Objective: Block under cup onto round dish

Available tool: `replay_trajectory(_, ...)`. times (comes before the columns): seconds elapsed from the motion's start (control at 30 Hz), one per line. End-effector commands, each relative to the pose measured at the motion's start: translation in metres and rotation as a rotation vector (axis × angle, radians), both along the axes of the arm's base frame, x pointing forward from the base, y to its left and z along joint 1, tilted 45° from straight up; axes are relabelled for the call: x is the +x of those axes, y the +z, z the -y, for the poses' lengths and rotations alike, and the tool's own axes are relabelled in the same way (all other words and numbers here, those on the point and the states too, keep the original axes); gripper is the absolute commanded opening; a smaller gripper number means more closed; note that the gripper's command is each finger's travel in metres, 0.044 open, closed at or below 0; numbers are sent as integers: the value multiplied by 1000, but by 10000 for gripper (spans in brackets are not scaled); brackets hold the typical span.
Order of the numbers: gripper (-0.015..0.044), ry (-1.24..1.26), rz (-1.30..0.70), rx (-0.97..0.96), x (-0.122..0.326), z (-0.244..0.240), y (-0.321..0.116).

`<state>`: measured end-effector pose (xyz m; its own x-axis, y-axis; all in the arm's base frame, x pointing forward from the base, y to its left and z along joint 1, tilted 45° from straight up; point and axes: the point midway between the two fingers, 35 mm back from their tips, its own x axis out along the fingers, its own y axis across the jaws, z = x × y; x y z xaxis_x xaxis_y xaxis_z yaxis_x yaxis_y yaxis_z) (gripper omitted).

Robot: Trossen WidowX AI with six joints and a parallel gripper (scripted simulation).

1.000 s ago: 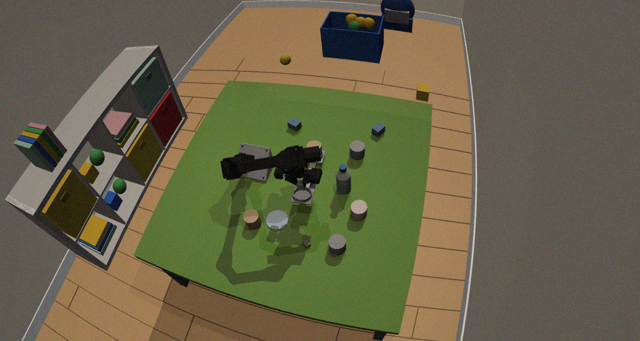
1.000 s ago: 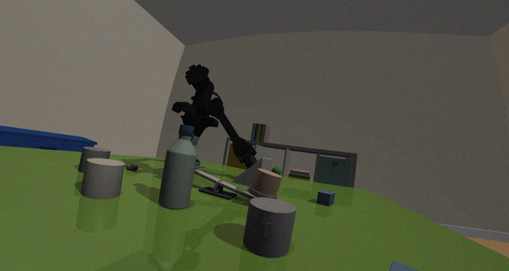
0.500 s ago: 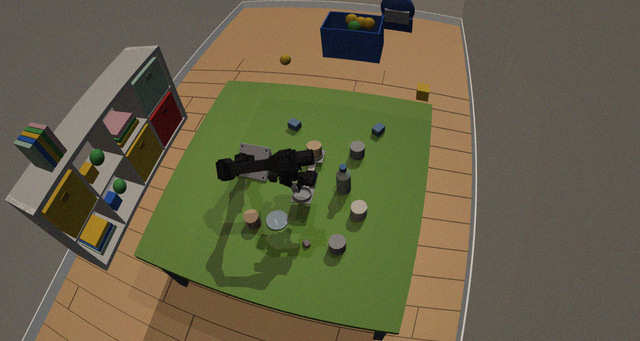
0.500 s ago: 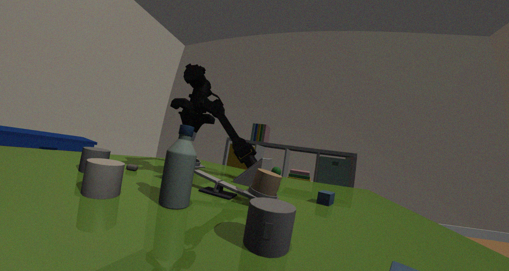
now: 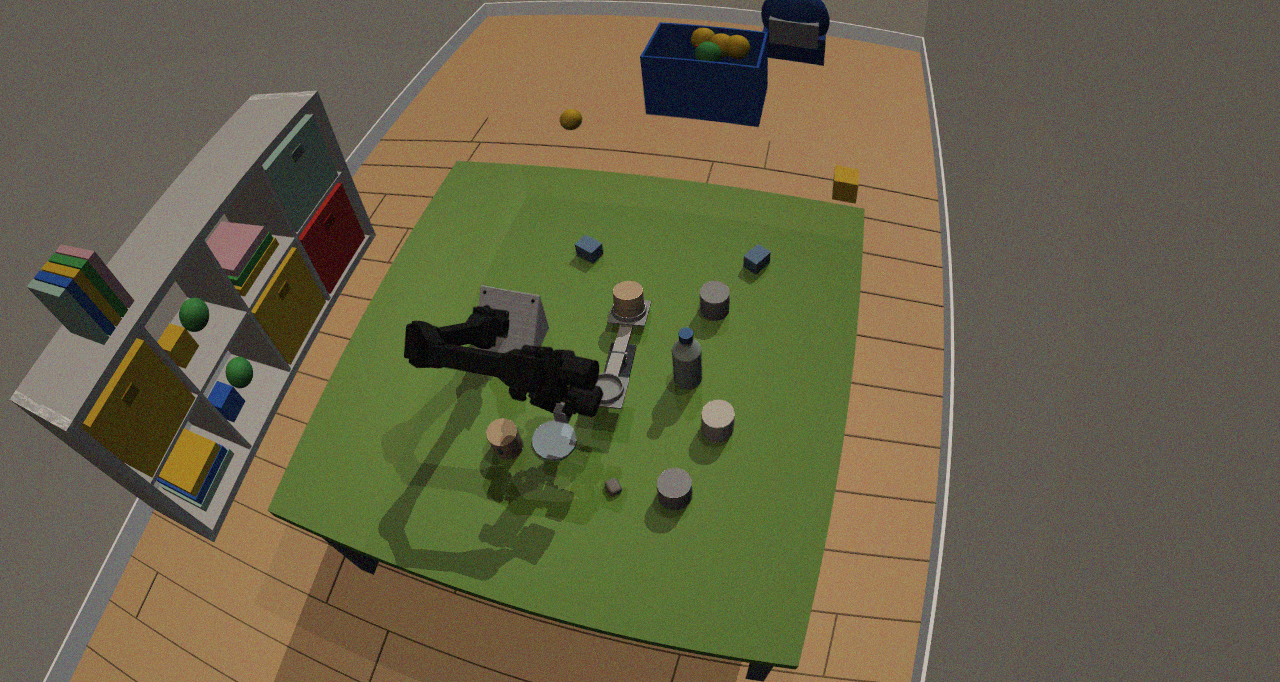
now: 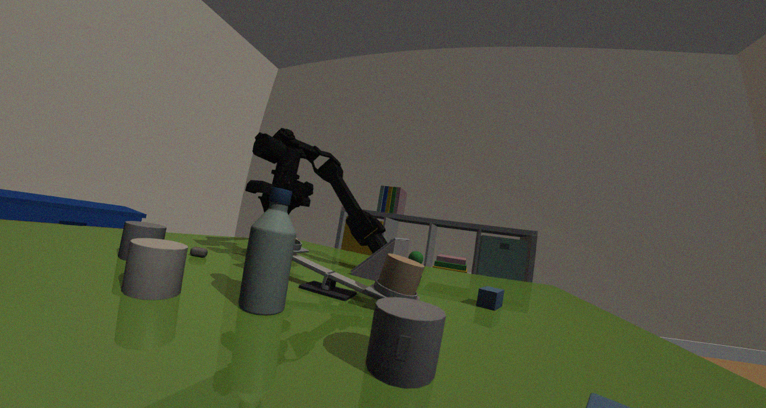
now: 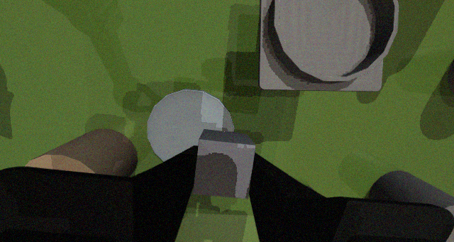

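My gripper (image 5: pixel 562 408) (image 7: pixel 223 155) is shut on the grey block (image 7: pixel 227 147) and holds it in the air. In the wrist view the block overlaps the near right edge of the pale blue round dish (image 5: pixel 553 439) (image 7: pixel 177 119). One tan cup (image 5: pixel 503 437) (image 7: pixel 106 150) stands on the table just left of the dish. The other tan cup (image 5: pixel 628 299) (image 6: pixel 400 275) sits on the far, lowered end of the balance (image 5: pixel 621 342) (image 6: pixel 342 280) (image 7: pixel 372 84). The near end's ringed holder is empty and raised. The fingertips are hidden in the exterior view.
A bottle (image 5: pixel 686 362) (image 6: pixel 266 266) stands right of the balance. Grey and pale cylinders (image 5: pixel 714 301) (image 5: pixel 717 422) (image 5: pixel 674 489) stand at the right. A small dark piece (image 5: pixel 613 486) (image 6: pixel 198 252) lies near right of the dish. A grey slanted panel (image 5: pixel 519 317) stands behind the arm.
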<state>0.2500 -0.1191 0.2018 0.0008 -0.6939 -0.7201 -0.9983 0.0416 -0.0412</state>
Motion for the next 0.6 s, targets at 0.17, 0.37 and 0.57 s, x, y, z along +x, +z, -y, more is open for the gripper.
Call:
replay_trajectory(0.17, 0, -32, -8, -21, -32, 29, -1)
replay_trajectory(0.37, 0, -32, -8, -20, -32, 36, -8)
replay_trajectory(0.57, 0, -32, -8, -23, -33, 56, -27)
